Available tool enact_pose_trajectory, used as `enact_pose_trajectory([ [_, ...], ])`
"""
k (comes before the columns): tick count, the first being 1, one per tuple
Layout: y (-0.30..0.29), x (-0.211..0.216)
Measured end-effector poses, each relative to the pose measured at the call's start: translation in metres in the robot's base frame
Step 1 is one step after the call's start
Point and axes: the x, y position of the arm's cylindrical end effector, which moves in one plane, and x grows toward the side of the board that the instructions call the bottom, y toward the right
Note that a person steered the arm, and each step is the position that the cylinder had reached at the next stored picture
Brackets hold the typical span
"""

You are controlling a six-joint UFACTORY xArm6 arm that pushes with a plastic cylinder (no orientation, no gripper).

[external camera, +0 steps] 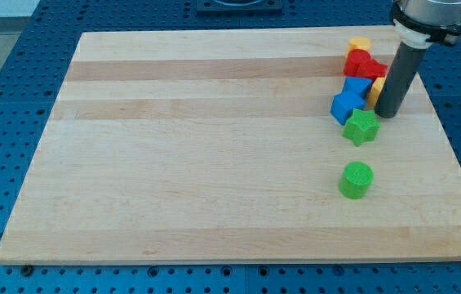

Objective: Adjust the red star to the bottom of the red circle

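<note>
- My tip point(390, 113) is resting at the cluster's right edge, just beside the green star point(361, 127); there is no claw, so nothing is being held.
- The red star point(370, 69) is sitting crowded against the red circle point(355, 59), blue blocks point(350, 100) just below.
- No containers are standing on the counter point(214, 147).

Blocks sit clustered at the bench point(214, 163) top-right. My tip point(388, 114) is at the cluster's 3 o'clock edge, touching it. Red star point(364, 64) is at 12 of the blue blocks point(350, 98), with a yellow block point(359, 42) at its 12. Green star point(361, 126) sits at 5 of the blue blocks, just beside my tip's 8. Green cylinder point(356, 180) lies apart, at the star's 6.
</note>
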Motion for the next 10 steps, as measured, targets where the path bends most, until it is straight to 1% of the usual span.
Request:
enact_pose_trajectory([
  [1,0.000,-0.007],
  [2,0.015,-0.006],
  [3,0.047,-0.002],
  [4,0.047,-0.001],
  [5,0.046,-0.025],
  [6,0.040,-0.057],
  [8,0.036,-0.060],
  [10,0.012,-0.060],
])
